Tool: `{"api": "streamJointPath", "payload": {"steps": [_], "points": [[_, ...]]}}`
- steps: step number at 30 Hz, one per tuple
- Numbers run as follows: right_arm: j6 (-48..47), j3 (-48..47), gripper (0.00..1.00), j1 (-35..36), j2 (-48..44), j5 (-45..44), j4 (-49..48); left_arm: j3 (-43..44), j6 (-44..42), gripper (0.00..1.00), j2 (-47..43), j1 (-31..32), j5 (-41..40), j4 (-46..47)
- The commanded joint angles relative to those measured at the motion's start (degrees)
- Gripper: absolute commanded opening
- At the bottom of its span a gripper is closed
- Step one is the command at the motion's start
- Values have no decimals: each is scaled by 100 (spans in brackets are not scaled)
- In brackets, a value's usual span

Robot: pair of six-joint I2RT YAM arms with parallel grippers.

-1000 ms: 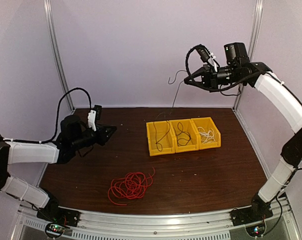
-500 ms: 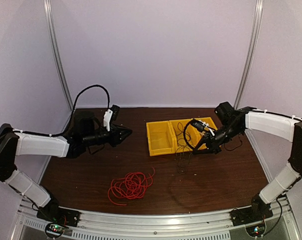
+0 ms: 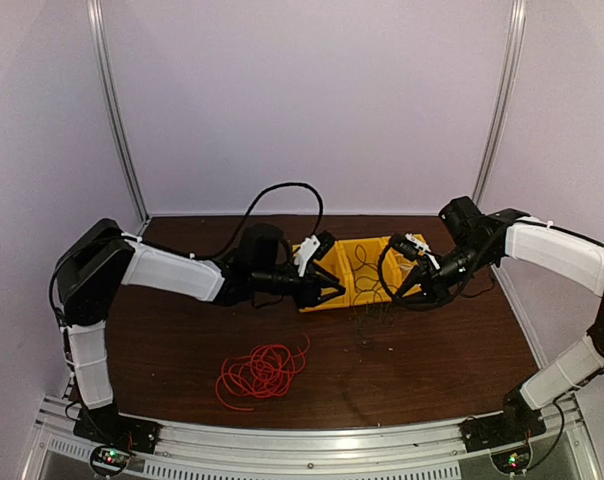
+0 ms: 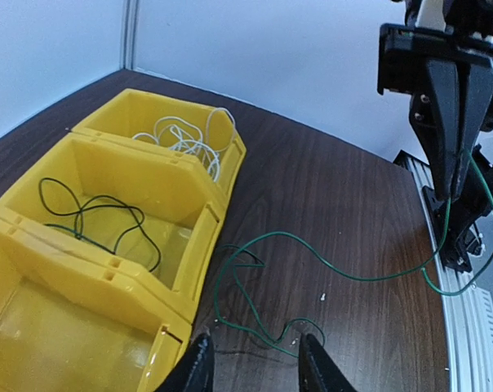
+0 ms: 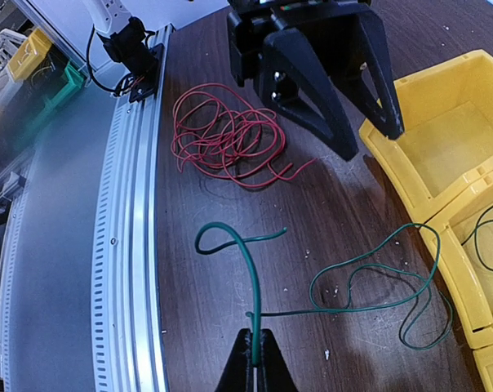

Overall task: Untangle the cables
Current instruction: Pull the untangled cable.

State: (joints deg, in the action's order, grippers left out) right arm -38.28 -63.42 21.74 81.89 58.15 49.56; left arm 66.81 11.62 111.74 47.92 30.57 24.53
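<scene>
Green cable [image 5: 253,302] in right gripper's [image 5: 255,343] pinch, its length toward bins [image 4: 83,269]; left gripper [image 4: 250,359] spread.

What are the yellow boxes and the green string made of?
The yellow boxes look like hard molded plastic, smooth and slightly shiny, with crisp ribs and edges. The green string seems to be a thin wire in a plastic coat: it holds springy loops instead of lying limp. Its core is hidden.

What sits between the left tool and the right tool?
Only the green cable, held by the right tool, looping over bare table toward the left tool; left wrist view.
</scene>
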Motion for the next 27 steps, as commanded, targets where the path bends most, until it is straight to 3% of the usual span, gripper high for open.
{"api": "streamJointPath", "payload": {"steps": [1, 9, 21, 27], "points": [[-94, -39, 0, -32, -79, -12, 50, 455, -227, 38, 420, 319, 146, -1], [83, -548, 0, -33, -239, 112, 170, 194, 219, 36, 536, 428, 73, 732], [181, -2601, 0, 8, -138, 370, 529, -1437, -72, 35, -1110, 367, -1013, 499], [383, -3603, 0, 167, 179, 502, 499, -2004, 35, 38, -1369, 350, -1571, 757]]}}
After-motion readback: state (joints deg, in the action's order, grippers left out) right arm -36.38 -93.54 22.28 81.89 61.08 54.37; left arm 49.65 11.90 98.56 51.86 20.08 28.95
